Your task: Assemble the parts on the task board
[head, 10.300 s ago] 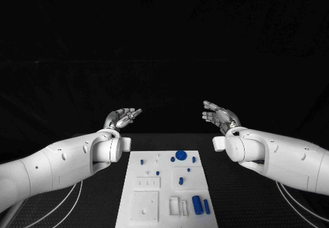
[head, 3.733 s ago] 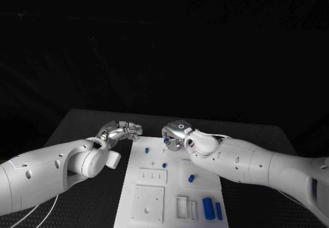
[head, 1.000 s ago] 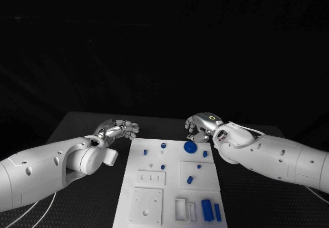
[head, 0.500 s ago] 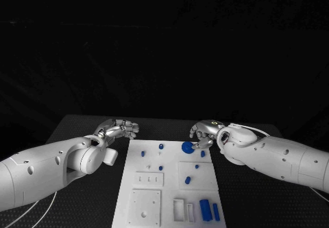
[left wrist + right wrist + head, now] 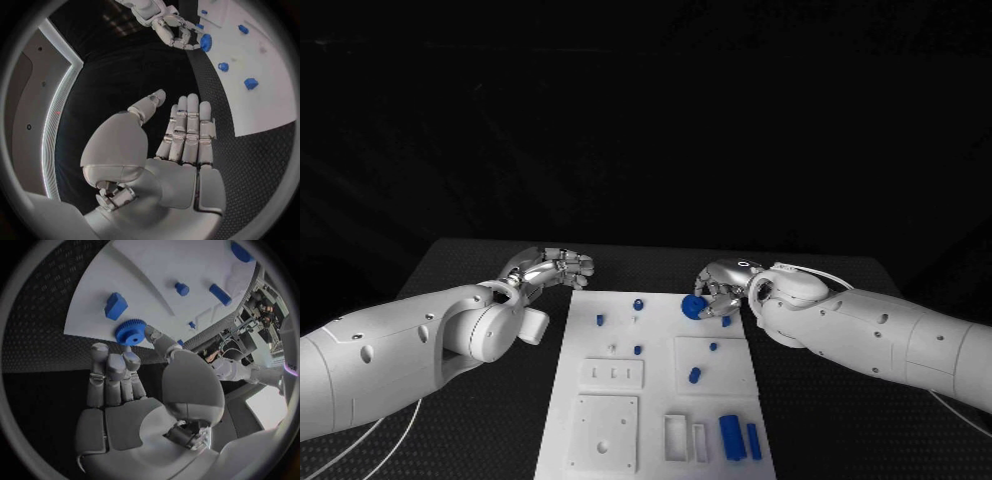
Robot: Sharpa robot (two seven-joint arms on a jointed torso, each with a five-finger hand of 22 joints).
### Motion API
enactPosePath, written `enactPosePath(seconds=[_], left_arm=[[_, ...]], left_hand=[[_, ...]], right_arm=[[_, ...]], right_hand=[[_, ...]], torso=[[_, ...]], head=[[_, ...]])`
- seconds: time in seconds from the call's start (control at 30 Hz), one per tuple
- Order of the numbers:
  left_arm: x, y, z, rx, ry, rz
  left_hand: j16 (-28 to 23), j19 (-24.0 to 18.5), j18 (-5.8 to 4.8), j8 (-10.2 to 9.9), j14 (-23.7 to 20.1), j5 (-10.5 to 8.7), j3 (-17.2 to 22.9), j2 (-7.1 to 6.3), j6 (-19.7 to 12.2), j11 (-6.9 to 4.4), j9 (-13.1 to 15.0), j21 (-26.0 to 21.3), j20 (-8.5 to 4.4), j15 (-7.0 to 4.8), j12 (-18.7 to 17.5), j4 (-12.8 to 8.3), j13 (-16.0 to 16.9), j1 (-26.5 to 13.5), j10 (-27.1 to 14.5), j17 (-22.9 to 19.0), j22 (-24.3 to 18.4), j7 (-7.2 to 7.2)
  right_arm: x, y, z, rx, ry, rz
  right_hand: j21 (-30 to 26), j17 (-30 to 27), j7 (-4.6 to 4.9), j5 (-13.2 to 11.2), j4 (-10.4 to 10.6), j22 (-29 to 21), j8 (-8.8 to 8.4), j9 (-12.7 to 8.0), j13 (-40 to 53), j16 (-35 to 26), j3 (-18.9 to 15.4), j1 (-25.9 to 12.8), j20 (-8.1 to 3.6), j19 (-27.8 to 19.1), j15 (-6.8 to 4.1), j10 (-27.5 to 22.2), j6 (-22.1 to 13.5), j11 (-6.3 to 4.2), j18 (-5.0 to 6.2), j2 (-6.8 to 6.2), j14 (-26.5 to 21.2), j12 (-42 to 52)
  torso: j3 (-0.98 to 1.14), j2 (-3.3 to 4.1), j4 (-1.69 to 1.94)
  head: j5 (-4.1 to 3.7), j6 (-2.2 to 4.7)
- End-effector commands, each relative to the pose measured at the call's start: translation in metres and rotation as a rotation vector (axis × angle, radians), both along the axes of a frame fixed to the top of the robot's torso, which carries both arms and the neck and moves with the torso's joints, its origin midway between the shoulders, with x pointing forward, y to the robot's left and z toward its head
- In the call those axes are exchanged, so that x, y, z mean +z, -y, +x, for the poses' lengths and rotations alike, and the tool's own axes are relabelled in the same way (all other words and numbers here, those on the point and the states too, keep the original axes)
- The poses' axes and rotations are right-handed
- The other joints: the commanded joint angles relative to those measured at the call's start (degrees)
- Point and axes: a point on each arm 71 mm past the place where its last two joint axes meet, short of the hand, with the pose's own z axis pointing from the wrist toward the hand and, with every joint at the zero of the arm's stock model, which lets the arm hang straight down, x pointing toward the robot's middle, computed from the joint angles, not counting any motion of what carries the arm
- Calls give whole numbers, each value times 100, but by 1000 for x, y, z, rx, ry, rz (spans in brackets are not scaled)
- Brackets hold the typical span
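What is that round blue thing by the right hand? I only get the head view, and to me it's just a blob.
Observer: The right wrist view shows teeth round its rim: it is a blue gear at the edge of the task board, with the thumb tip of the right hand beside it.
Operator: And is the left hand carrying anything?
Observer: No. In the left wrist view the left hand holds nothing; its fingers are stretched out side by side above the black table.

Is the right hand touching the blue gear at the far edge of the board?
Touching. In the right wrist view, the right hand has its fingertips against the blue gear's toothed rim, with no gap visible.
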Motion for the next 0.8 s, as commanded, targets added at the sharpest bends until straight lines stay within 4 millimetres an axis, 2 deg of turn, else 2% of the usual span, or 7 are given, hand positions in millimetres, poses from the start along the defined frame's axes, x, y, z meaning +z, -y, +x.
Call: enactPosePath(seconds=[0.03,0.2,0.47,0.8], left_arm=[[1,4,0,-30,3,-9],[1,5,0,-33,3,-7],[1,7,-1,-39,2,-8],[1,7,-2,-46,1,-5]], left_hand=[[35,4,115,-26,-15,-36,40,21,-1,24,3,29,-8,-7,-27,-2,4,-17,19,-10,7,37],[35,2,114,-26,-18,-38,39,20,-1,24,3,28,-7,-6,-29,-3,5,-20,19,-12,7,37],[35,0,113,-26,-20,-39,39,20,-1,24,4,28,-5,-5,-31,-4,5,-24,20,-13,7,37],[36,-3,112,-28,-23,-42,39,20,-2,24,5,27,-5,-4,-33,-5,6,-27,20,-15,7,37]], right_arm=[[-1,0,0,12,-12,11],[-1,-2,1,14,-12,20],[-2,-1,4,5,-6,18],[-6,0,6,1,-11,3]], right_hand=[[39,10,38,24,18,112,-32,3,3,14,29,-14,-71,28,3,-416,4,112,119,57,51,36],[44,16,39,33,26,110,-32,3,-1,10,40,-24,-72,26,4,-420,6,113,119,80,52,41],[50,26,42,39,45,107,-38,0,-8,3,54,-48,-72,22,7,-428,-1,115,119,105,53,48],[58,37,42,53,34,105,-41,-2,-15,-3,86,-26,-77,18,7,-435,-4,115,119,117,56,58]], torso=[[2,1,30],[5,10,6],[2,6,19],[2,4,11]], head=[[-9,-5],[15,-19],[7,-41],[20,-65]])
